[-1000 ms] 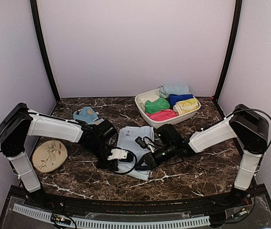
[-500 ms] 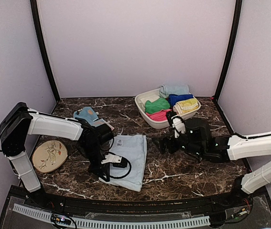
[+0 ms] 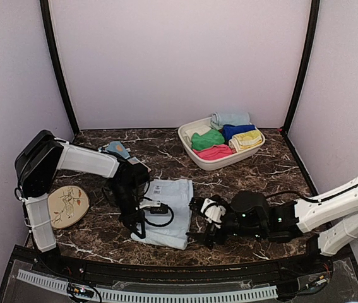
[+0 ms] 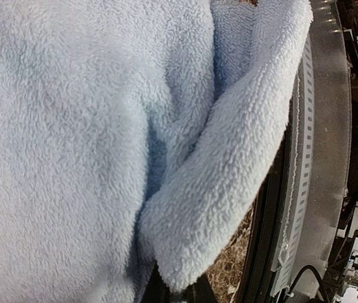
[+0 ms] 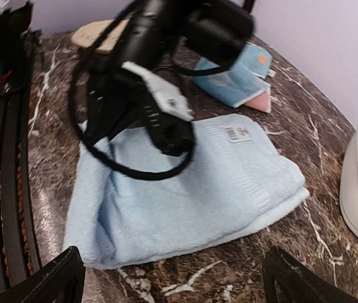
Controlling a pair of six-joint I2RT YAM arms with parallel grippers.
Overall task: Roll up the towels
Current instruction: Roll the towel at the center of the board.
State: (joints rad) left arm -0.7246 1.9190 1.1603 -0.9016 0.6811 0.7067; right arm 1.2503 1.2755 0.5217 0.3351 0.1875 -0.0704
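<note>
Right now my left pincer is pressed together on the pale blue towel, pinching a fold near its front edge. In the left wrist view that fold of fleece stands up and narrows into the dark jaws at the bottom of the frame. The towel lies spread on the marble table between my two arms, close to the near edge, with a small printed label on its far side. My right pincer is raised just beside the towel's right edge, its fingers spread wide and holding nothing; from the right wrist camera both fingertips frame the cloth. The blue spotted towel lies crumpled farther back on the left, partly behind my left arm. A beige plate rests at the far left, and a white tub of rolled towels stands at the back right.
</note>
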